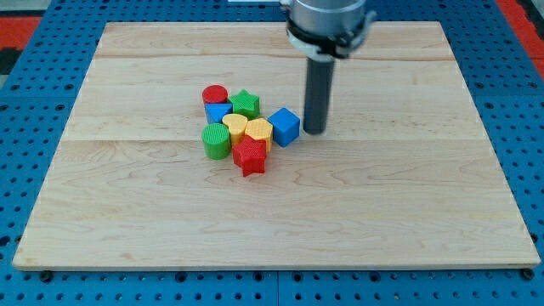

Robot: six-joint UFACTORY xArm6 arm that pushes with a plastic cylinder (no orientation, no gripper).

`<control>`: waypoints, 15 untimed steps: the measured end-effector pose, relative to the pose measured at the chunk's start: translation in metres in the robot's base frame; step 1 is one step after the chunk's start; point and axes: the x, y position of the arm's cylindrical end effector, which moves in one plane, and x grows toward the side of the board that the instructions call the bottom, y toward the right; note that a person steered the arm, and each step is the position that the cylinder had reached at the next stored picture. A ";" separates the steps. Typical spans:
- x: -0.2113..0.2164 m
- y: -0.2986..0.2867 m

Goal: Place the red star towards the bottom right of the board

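Red star sits mid-board at the cluster's bottom edge, touching a yellow block. My tip, a bare rod with no jaws, stands just right of the blue cube.

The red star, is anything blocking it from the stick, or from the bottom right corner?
Partly. My tip sits just right of the blue cube, which lies up and right of the red star, roughly between them. Toward the board's bottom right, nothing visible stands in the star's way.
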 end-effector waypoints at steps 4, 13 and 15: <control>0.043 -0.039; 0.082 -0.196; 0.086 -0.106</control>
